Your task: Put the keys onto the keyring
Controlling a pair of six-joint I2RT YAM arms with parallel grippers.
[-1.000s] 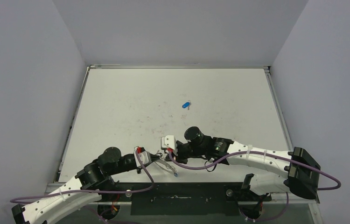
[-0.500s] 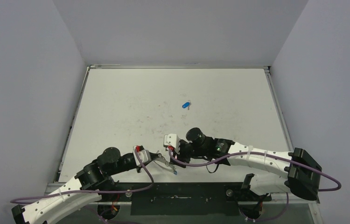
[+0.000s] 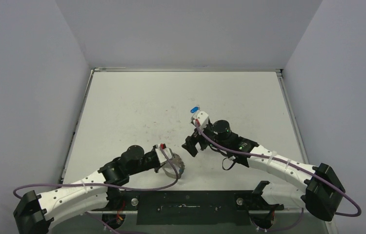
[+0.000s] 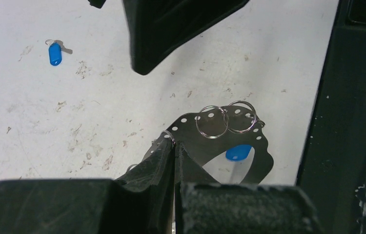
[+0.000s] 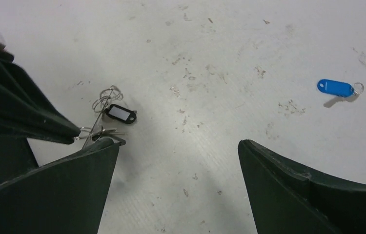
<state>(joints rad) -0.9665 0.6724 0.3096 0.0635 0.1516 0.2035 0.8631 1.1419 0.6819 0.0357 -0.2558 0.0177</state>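
Scuffed white tabletop (image 3: 137,107) spreads beneath me. My left gripper (image 4: 173,146) pinches the keyring (image 4: 191,129) by its rim near the front edge, probably to steady it for threading. My right gripper (image 5: 176,156) hangs spread and empty; the loose blue key (image 5: 335,87) lies farther out.

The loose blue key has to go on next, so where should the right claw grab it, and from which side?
Take the blue key by its plastic head, pinching across the two long sides and coming straight down from above. It lies flat on the table with both long sides free, and the small ring at its end looks too thin to pinch. The right claw is open.
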